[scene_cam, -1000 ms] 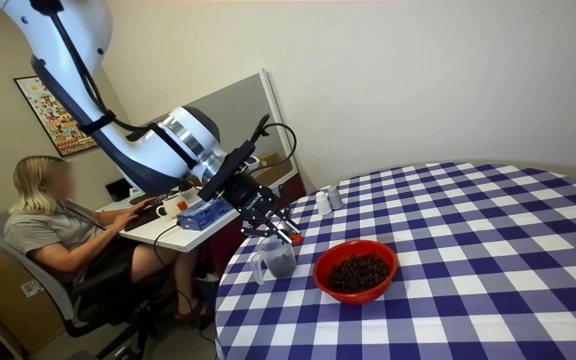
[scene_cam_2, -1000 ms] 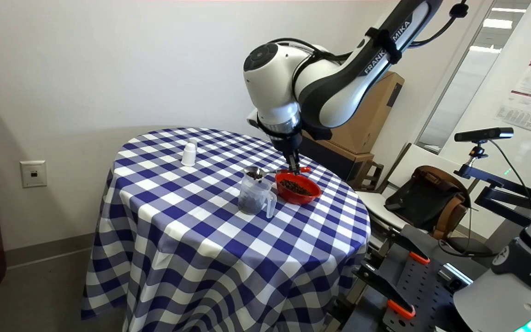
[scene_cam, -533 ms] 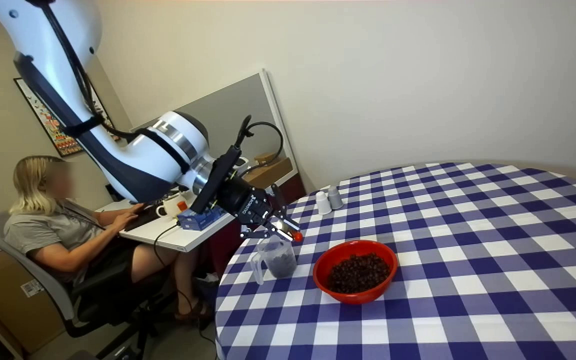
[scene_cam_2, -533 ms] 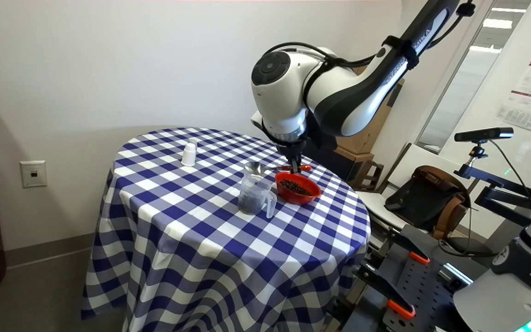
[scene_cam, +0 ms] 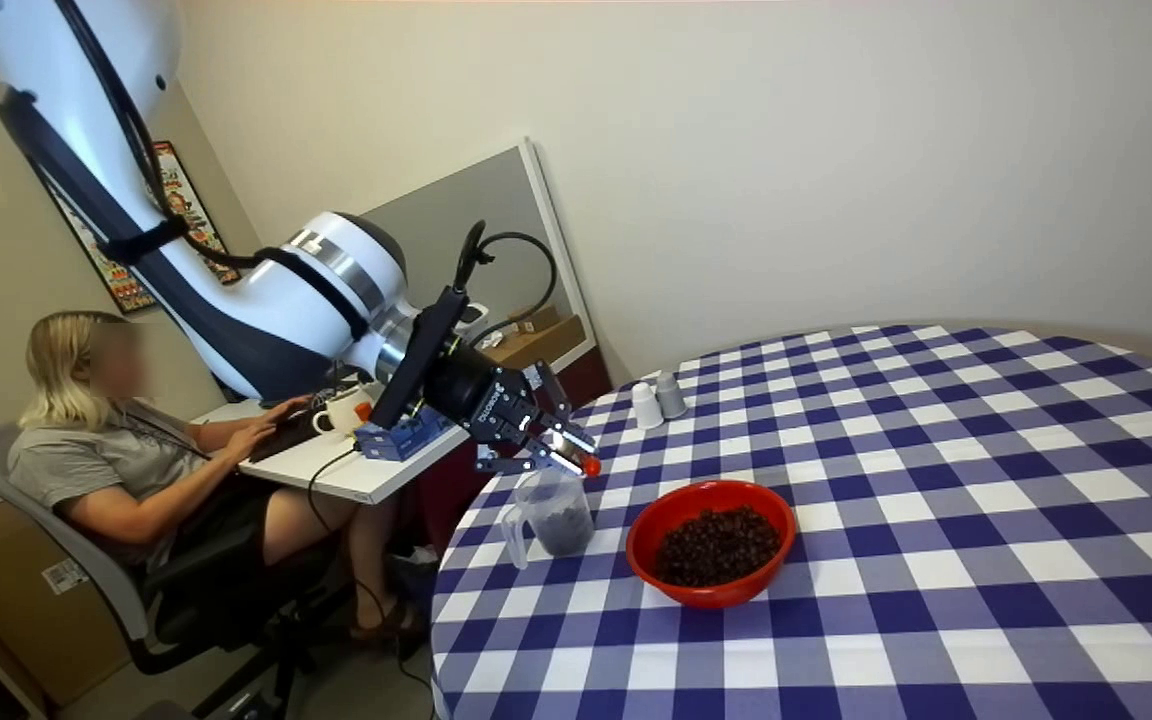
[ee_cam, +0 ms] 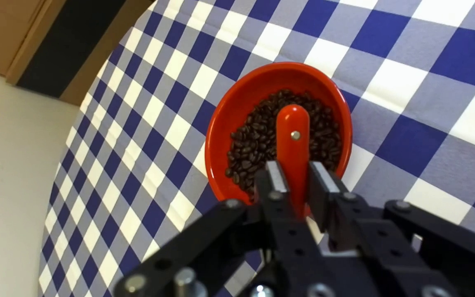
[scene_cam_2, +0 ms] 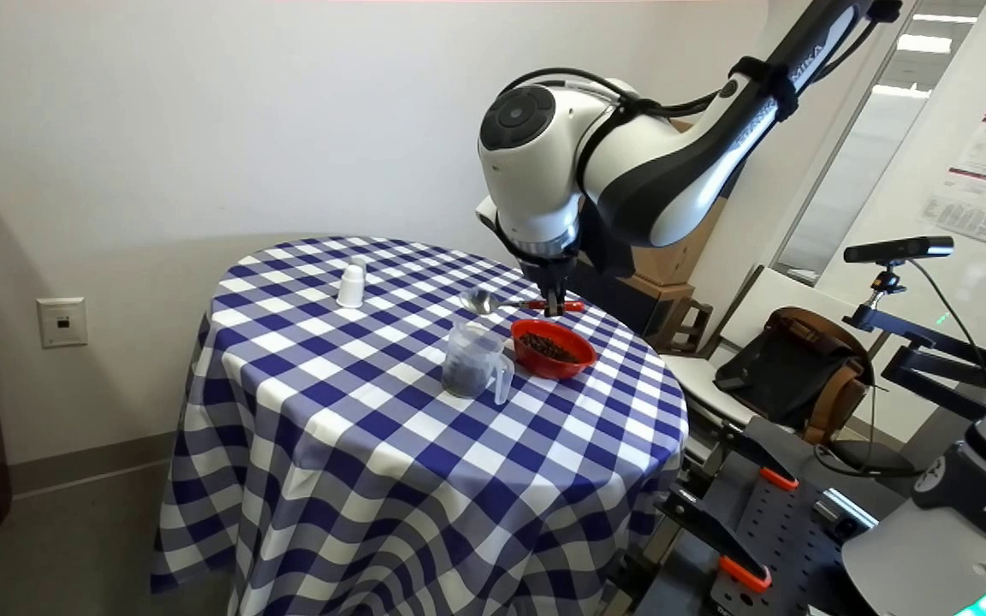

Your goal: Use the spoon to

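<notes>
Gripper (ee_cam: pixel 299 177) clenched on red handle of spoon (scene_cam_2: pixel 530 305); handle end shows over red bowl (ee_cam: pixel 218 161) of coffee beans (ee_cam: pixel 254 144) in wrist view. Silver end has shifted up from mouth of clear jug (scene_cam_2: pixel 468 368); one second ago dark beans showed in spoon, now bare metal. Whether it sits directly above jug or beyond, hard to tell.

A white mug (scene_cam: pixel 341 411) stands beside a blue box (scene_cam: pixel 399 440) on a desk (scene_cam: pixel 358 480).
</notes>
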`<state>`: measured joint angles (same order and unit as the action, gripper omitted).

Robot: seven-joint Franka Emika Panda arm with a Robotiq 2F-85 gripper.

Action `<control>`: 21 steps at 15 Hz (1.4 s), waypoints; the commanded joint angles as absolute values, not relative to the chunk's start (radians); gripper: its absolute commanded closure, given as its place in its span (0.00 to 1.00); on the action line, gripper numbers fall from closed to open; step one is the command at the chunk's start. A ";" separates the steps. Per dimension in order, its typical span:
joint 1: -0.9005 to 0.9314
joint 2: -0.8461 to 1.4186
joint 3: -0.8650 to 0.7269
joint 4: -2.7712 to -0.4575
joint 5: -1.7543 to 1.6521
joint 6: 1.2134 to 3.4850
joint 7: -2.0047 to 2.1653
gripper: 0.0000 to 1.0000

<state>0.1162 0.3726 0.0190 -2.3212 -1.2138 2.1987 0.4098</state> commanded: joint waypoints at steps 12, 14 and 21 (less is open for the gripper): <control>-0.162 0.531 -0.132 -1.937 -0.666 2.072 0.147 0.93; -0.196 0.572 -0.160 -1.879 -0.597 2.069 0.116 0.93; -0.295 0.758 -0.234 -1.687 -0.447 2.071 -0.022 0.93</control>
